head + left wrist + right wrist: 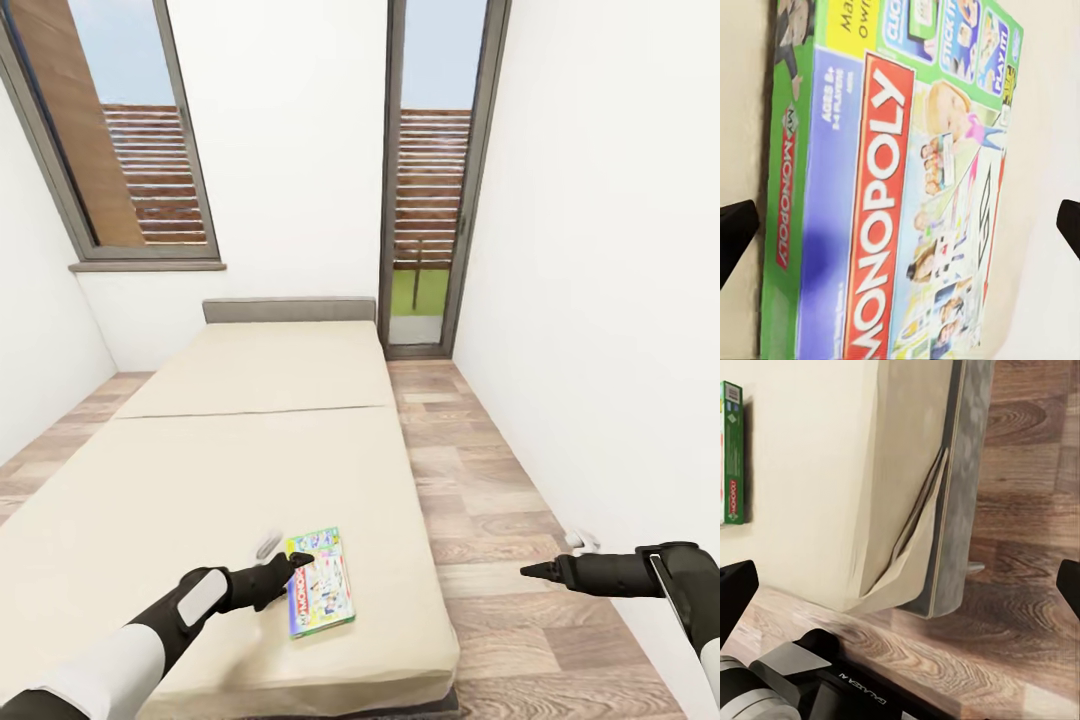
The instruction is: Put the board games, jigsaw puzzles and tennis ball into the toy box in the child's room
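The left hand (pixel 292 563), fingers spread apart, hovers over the green-edged Monopoly board game box (pixel 321 582) lying flat on the beige bed (pixel 200 470); the right hand (pixel 530 571), also apart, hangs above the wooden floor (pixel 500 520).

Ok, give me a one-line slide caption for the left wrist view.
Left wrist camera looks down on a Monopoly board game lying flat on the beige bed, dark fingertips spread wide on either side.

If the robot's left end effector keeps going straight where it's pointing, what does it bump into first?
Probably the green Monopoly board game box lying flat on the beige bed. The left end effector points right at its lid, with open fingers on either side. How far off is unclear.
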Robot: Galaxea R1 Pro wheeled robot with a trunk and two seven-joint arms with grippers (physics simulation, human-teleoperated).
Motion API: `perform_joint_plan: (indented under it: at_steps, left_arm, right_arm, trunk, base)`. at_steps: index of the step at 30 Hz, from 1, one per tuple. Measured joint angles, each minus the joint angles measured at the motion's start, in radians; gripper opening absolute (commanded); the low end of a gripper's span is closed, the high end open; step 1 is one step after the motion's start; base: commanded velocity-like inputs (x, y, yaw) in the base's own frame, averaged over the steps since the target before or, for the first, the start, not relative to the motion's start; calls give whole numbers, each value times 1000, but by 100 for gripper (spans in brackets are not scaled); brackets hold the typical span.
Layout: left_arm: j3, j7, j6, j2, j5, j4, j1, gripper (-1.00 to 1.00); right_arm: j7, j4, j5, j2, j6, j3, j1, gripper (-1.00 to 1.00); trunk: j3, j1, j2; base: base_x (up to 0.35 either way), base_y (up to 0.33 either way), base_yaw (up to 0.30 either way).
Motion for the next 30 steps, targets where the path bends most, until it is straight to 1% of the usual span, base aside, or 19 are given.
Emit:
perform_joint_plan:
  at_steps: [12, 17, 21, 24, 30]
  left_arm:
    - [2, 1, -1, -1, 1, 0, 0, 100]
    - [8, 2, -2, 8, 1, 1, 0, 100]
    - [10, 22, -13, 14, 4, 0, -3, 100]
    - [8, 36, -18, 16, -1, 0, -11, 100]
    - [6, 40, -24, 17, -3, -1, -20, 100]
  right_arm:
    - [0, 0, 0, 0, 0, 0, 0, 100]
    - [1, 0, 0, 0, 0, 0, 0, 100]
    - [2, 0, -1, -3, 0, 0, 0, 100]
    - [2, -7, -2, -4, 0, 0, 0, 100]
    - [2, -19, -2, -5, 0, 1, 1, 100]
  trunk:
    - [0, 0, 0]
    - [0, 0, 0]
    - [0, 0, 0]
    - [0, 0, 0]
    - [0, 0, 0]
  base:
    - [-5, -10, 0]
    - [0, 0, 0]
    - [0, 0, 0]
    - [0, 0, 0]
    - [0, 0, 0]
